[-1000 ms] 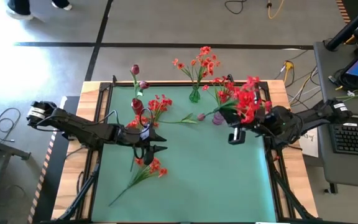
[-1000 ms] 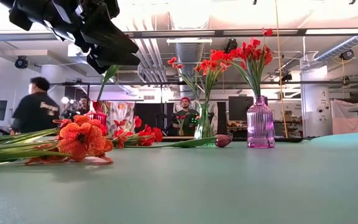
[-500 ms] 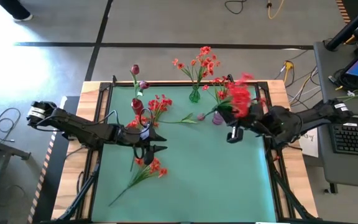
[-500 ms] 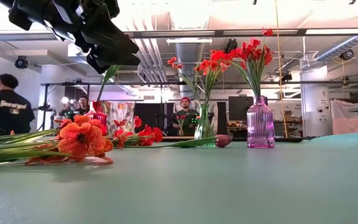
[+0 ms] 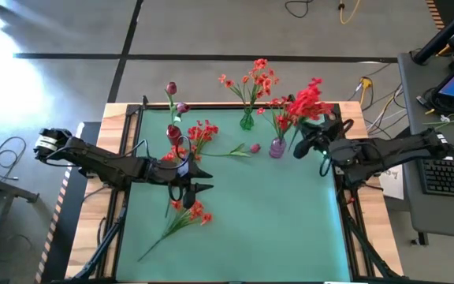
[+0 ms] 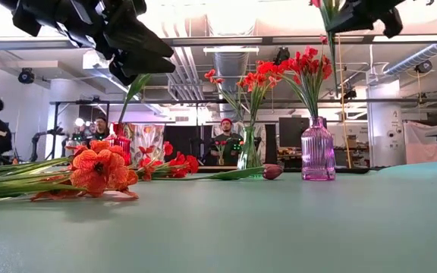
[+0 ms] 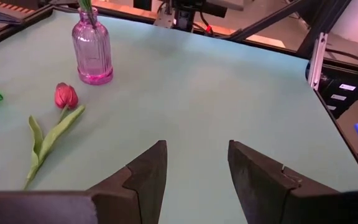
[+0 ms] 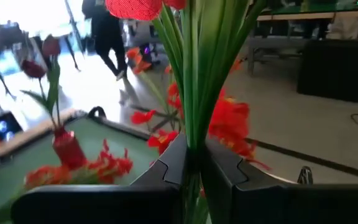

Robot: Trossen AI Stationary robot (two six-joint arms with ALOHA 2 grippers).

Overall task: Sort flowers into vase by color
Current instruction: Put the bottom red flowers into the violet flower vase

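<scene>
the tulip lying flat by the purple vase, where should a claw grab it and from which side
Best on the bare green stalk below the magenta bud, coming straight down from above. The tulip lies flat on the table, its stalk and long leaf trailing away from the purple vase, so only the top is free.

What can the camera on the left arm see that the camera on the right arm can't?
Only the left wrist view shows the left gripper open and empty above the green table, a purple vase, and a tulip lying flat.

Only the right wrist view shows the right gripper shut on a bunch of red flowers, plus a red vase holding dark tulips.

Both show the green table.
</scene>
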